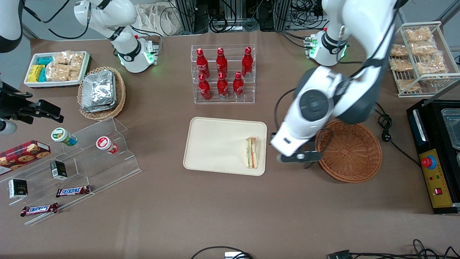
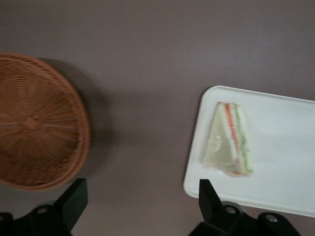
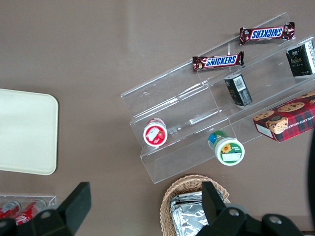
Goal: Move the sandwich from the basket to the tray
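The sandwich (image 1: 252,152) (image 2: 230,140), a white bread wedge with green and orange layers, lies flat on the cream tray (image 1: 215,144) (image 2: 285,162), close to the tray edge nearest the basket. The reddish-brown wicker basket (image 1: 350,153) (image 2: 34,123) stands beside the tray with nothing in it. My gripper (image 1: 300,157) (image 2: 140,201) hangs above the bare table strip between tray and basket. It is open, with nothing between its black fingers (image 2: 74,196).
An acrylic rack of red cola bottles (image 1: 222,73) stands farther from the front camera than the tray. A black box with a red button (image 1: 435,162) sits toward the working arm's end. A clear stepped stand with snacks (image 1: 72,169) and a foil-packet basket (image 1: 101,92) lie toward the parked arm's end.
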Action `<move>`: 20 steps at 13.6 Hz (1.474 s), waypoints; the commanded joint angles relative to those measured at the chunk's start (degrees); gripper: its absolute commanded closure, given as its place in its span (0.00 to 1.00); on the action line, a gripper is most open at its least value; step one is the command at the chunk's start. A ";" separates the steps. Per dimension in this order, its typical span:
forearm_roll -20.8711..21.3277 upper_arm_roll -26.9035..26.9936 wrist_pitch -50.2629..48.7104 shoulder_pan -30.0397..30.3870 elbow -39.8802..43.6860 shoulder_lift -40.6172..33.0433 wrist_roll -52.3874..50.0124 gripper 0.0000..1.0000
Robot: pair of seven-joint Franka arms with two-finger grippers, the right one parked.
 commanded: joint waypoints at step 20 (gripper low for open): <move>-4.25 0.25 -16.11 15.51 -3.43 -15.91 26.19 0.00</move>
